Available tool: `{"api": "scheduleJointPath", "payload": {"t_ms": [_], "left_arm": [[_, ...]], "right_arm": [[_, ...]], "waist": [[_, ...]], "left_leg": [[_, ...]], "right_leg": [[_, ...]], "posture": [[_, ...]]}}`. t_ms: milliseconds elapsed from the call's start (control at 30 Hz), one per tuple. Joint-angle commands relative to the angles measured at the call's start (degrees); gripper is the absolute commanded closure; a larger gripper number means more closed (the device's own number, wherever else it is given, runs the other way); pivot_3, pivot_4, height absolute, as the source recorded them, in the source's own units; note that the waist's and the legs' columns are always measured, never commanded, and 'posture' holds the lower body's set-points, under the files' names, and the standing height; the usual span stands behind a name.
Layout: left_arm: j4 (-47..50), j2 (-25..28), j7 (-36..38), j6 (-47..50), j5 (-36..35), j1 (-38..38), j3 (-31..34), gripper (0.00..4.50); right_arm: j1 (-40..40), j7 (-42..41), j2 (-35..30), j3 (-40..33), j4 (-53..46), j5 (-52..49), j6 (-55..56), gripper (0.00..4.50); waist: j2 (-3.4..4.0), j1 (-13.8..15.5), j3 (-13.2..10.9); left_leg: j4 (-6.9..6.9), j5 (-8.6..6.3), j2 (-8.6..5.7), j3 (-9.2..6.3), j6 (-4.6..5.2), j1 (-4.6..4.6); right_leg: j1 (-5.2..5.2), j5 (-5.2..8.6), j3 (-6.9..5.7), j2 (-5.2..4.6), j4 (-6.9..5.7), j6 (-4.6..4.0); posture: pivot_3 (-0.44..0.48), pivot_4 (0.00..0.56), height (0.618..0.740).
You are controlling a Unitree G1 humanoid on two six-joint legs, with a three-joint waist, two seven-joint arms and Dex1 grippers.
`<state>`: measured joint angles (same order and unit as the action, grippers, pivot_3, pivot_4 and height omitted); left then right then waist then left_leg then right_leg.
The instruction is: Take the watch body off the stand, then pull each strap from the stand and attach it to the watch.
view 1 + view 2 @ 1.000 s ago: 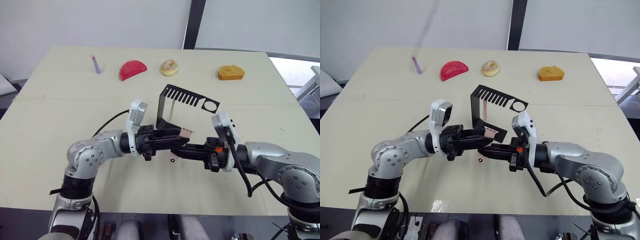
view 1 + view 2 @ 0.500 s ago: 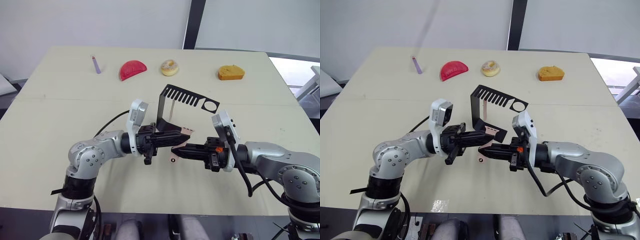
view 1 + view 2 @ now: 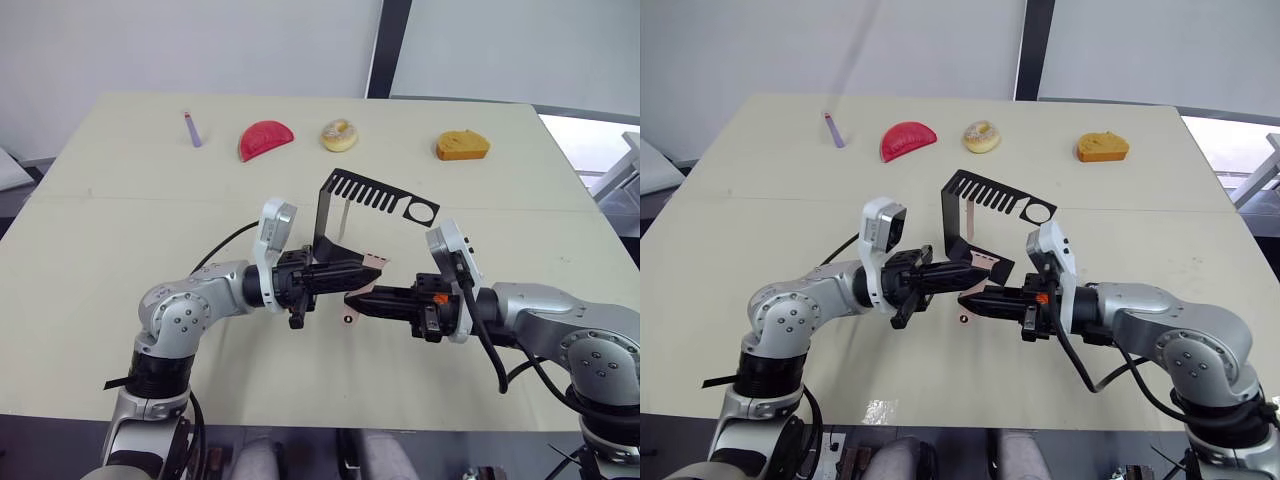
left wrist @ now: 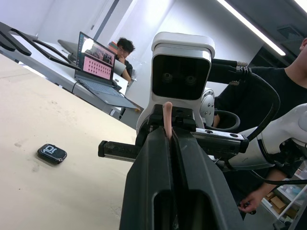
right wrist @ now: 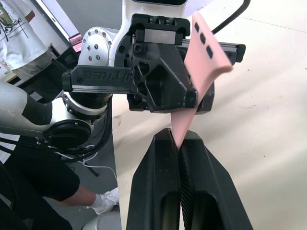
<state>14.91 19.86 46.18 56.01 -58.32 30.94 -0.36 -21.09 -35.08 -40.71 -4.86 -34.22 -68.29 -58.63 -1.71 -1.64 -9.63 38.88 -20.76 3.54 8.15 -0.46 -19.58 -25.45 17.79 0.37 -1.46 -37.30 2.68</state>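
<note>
Near the worktop's (image 3: 90, 280) middle, in front of the stand (image 3: 345, 215), the left gripper (image 3: 352, 271) and right gripper (image 3: 350, 299) meet tip to tip, each pinched tight on the same pink strap (image 5: 201, 76). The watch body (image 4: 52, 153) lies on the worktop just below them.

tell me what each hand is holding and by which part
Both hold one pink strap: the right hand pinches its end with the stud, the left hand its end with the holes.
</note>
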Motion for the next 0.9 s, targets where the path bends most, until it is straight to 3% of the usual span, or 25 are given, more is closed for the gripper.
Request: {"api": "scheduleJointPath", "payload": {"t_ms": [33, 233, 333, 533, 600, 767, 900], "left_arm": [[1.3, 1.6, 1.2, -1.1, -0.7, 0.2, 1.9, 4.50], [2.5, 7.8, 5.8, -3.4, 2.0, -1.2, 1.7, 4.50], [2.8, 11.4, 9.4, -7.1, 6.2, -2.0, 0.2, 4.50], [1.4, 15.5, 16.6, -19.3, 16.7, -4.0, -3.6, 4.50], [-0.4, 15.9, 19.1, -24.0, 20.2, -4.1, -5.0, 4.50], [-2.9, 15.3, 23.3, -29.8, 24.4, -4.1, -7.6, 4.50], [-4.2, 14.1, 24.0, -31.6, 26.0, -3.7, -8.8, 4.50]], "right_arm": [[3.5, 1.5, -3.0, -5.9, -4.9, -3.7, 0.9, 2.72], [20.0, 7.9, -6.1, -20.8, -12.4, -5.8, 3.4, 0.05], [31.5, 12.7, -4.1, -30.2, -16.8, -5.5, 5.3, 0.05], [48.9, 16.6, 1.0, -40.5, -22.3, 2.2, 10.6, 0.05], [56.8, 18.3, 6.6, -42.4, -23.9, 7.6, 13.0, 0.05], [67.4, 20.8, 13.8, -37.6, -25.8, 18.6, 20.1, 0.05], [65.2, 24.4, 15.2, -29.6, -25.3, 24.8, 21.5, 0.05]], "waist": [[0.01, 0.0, 0.0], [0.03, 0.1, 0.0], [0.03, 0.1, 0.0], [0.04, 0.1, 0.0], [0.04, 0.1, 0.0], [0.06, 0.0, 0.0], [0.05, -0.9, 0.0]], "left_leg": [[-0.01, 0.00, 0.00, -0.01, 0.00, 0.00], [-0.13, 0.00, 0.00, -0.12, 0.00, -0.15], [-0.14, 0.00, -0.01, -0.13, 0.01, -0.18], [-0.39, 0.06, -0.04, -0.03, -0.04, -0.02], [-0.60, 0.10, -0.08, 0.05, -0.08, 0.14], [-0.81, 0.16, -0.07, 0.10, -0.16, 0.20], [-0.82, 0.15, -0.07, 0.24, -0.15, 0.29]], "right_leg": [[0.00, 0.00, -0.01, 0.00, 0.01, 0.00], [0.00, -0.01, -0.08, 0.00, 0.26, 0.02], [0.01, -0.04, -0.07, 0.00, 0.34, 0.07], [0.07, -0.03, 0.01, 0.03, 0.40, 0.07], [0.10, -0.03, 0.07, 0.03, 0.42, 0.07], [0.07, 0.01, 0.09, 0.03, 0.45, 0.01], [0.10, 0.01, 0.18, 0.03, 0.40, 0.01]], "posture": [[0.000, 0.150, 0.737], [0.000, 0.150, 0.737], [0.000, 0.150, 0.737], [0.000, 0.150, 0.737], [0.000, 0.150, 0.737], [0.000, 0.150, 0.737], [0.000, 0.150, 0.737]]}}
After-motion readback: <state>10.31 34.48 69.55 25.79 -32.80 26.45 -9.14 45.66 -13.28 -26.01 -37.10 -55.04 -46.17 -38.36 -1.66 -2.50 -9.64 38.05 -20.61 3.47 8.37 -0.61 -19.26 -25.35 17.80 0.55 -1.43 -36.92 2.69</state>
